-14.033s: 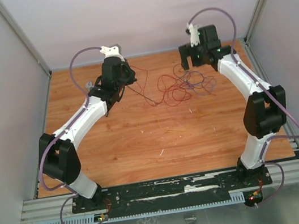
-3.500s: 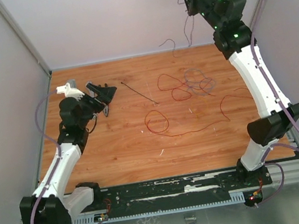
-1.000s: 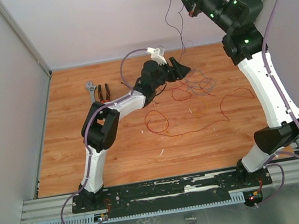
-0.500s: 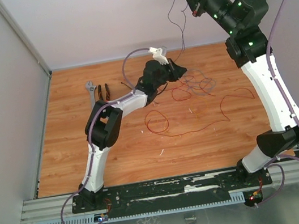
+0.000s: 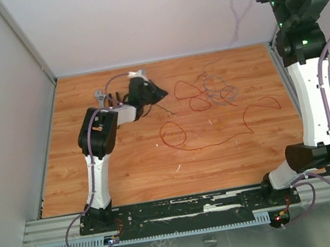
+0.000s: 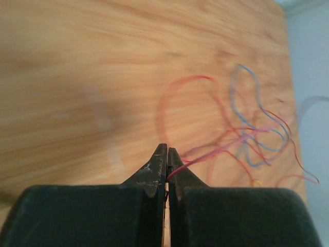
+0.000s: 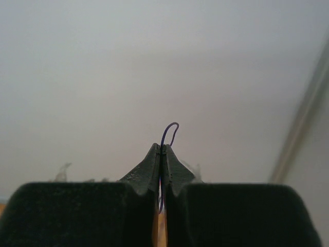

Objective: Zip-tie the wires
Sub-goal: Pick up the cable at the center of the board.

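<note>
Left gripper [image 6: 167,154] clenched on red strand [image 6: 205,157], low over table [image 5: 128,167]. Right gripper [image 7: 161,149] clenched on purple strand [image 7: 169,128], high up. Wires [image 5: 211,93] sprawl mid-table (zip tie [image 5: 164,109] beside left gripper). You: gather strands slowly, pinch firm.

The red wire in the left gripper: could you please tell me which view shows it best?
The left wrist view: the red wire emerges close up from the shut left gripper. In the top view it is too thin to make out there; the right wrist view misses it.
</note>
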{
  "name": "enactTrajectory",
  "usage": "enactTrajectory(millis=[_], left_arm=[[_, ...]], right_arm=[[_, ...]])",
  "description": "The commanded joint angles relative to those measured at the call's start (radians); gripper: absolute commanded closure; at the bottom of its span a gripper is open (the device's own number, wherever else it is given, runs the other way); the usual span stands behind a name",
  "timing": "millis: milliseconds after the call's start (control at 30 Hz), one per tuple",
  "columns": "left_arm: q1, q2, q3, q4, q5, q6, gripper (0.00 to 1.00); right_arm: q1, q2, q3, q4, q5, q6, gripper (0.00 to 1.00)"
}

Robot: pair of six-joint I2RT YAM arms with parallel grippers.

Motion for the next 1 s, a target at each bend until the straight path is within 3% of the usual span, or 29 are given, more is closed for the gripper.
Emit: enactTrajectory(millis=[0, 67, 233, 367, 533, 700, 833, 967], left_arm=[[0.095, -0.064, -0.033, -0.028, 0.013, -0.051, 1.00], [0.105, -0.070, -0.019, -0.070, -0.014, -0.021, 1.00], [0.106, -0.060, 0.047, -0.164, -0.005, 0.018, 0.98], [0.105, -0.059, 0.142, -0.392, -0.020, 0.104, 0.65], [0.106, -0.173, 0.060, -0.497, -0.072, 0.179, 0.39], [0.106, -0.339, -0.037, -0.539, -0.076, 0.234, 0.23], [0.106, -0.478, -0.062, -0.576, -0.043, 0.274, 0.02], [0.106, -0.566, -0.058, -0.625, 0.069, 0.304, 0.02]], right_arm=[[-0.079, -0.030, -0.044, -0.066, 0.072, 0.007, 1.00], [-0.089, -0.048, -0.072, -0.041, 0.018, 0.020, 1.00], [-0.090, -0.069, -0.118, 0.055, -0.293, 0.067, 1.00], [-0.090, -0.053, -0.054, 0.035, -0.423, 0.099, 1.00], [-0.089, -0.055, -0.005, 0.056, -0.536, 0.164, 1.00], [-0.090, -0.056, 0.007, 0.164, -0.653, 0.280, 1.00], [-0.090, -0.042, 0.008, 0.243, -0.708, 0.360, 1.00], [-0.090, -0.010, 0.015, 0.281, -0.749, 0.434, 1.00]])
